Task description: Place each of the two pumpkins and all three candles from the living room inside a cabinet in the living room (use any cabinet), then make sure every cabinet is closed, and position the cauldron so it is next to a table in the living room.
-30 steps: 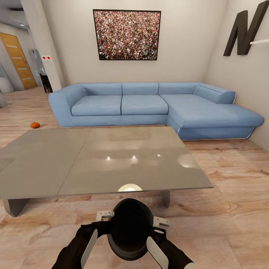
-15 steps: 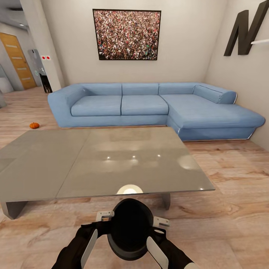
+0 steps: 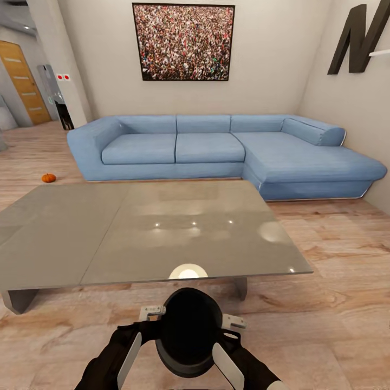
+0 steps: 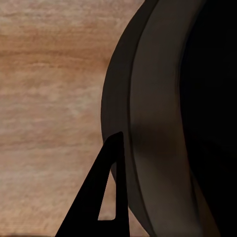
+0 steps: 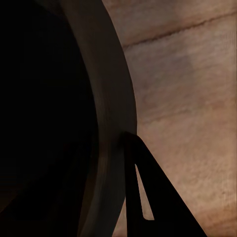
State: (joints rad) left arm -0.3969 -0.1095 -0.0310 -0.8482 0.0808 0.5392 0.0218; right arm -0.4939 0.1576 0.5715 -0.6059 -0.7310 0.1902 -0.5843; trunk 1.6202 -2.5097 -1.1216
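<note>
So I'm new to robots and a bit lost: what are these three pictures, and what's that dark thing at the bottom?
The big picture comes from a camera on the robot's head. It looks over a bare, glossy grey low table toward a blue corner sofa. A small orange pumpkin sits on the wooden floor. The other two come from cameras on each arm. Both arms carry a round black cauldron between them, one at each side, just short of the table. The jaws' own state is unclear.
</note>
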